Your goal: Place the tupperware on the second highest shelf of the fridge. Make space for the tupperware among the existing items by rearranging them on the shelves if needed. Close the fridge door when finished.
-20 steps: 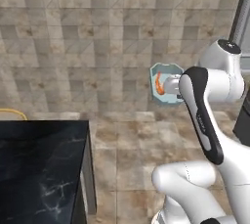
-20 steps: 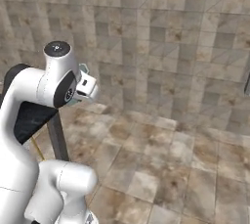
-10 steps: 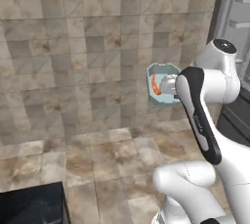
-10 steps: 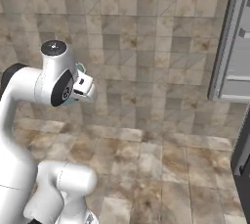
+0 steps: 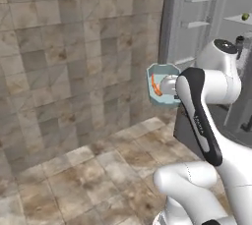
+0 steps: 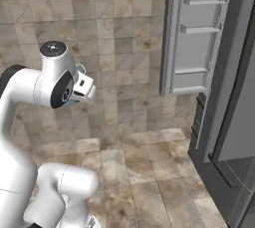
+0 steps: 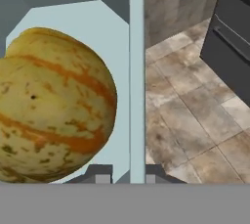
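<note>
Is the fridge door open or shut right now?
Open. The fridge door is swung wide, its inner bins facing the room, with the dark interior beside it.

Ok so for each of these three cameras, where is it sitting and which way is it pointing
Left base view: behind the arm's left, facing the open fridge door; the arm carries the tupperware.
Right base view: behind the arm's right, facing the fridge door's bins; the arm stands at left.
Hand view: on the hand, looking along the gripper, shut on the tupperware's wall, with food inside.
The base views share arm, fridge and tiled wall.
</note>
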Tool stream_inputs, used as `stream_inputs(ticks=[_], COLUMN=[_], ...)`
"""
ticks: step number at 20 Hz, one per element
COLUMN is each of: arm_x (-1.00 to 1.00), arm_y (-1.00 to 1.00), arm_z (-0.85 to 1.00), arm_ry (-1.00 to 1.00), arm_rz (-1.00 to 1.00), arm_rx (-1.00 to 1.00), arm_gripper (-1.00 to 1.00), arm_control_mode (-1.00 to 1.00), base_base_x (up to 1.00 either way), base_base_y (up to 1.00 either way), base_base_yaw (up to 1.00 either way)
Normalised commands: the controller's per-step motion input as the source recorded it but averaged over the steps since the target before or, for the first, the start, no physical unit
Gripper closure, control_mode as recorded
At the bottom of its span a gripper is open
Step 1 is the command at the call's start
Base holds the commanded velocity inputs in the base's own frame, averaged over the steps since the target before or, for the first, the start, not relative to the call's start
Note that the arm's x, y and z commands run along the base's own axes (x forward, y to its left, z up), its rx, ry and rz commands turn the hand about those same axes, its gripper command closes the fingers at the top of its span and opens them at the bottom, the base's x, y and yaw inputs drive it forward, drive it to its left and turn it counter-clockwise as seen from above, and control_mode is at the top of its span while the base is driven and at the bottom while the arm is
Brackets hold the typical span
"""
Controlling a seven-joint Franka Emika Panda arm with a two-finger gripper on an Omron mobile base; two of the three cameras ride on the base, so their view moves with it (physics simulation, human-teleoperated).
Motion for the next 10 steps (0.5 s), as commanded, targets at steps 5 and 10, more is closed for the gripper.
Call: stream_inputs(ticks=[5, 10], arm_x=[0.00, 0.00], arm_y=[0.00, 0.00], arm_z=[0.00, 0.00], arm_ry=[0.00, 0.00], arm_rz=[0.00, 0.00], arm_rx=[0.00, 0.00], arm_gripper=[1.00, 1.00], arm_control_mode=[1.00, 1.00], base_base_x=[0.79, 0.99], base_base_y=[0.12, 0.24], base_base_yaw=[-0.50, -0.44])
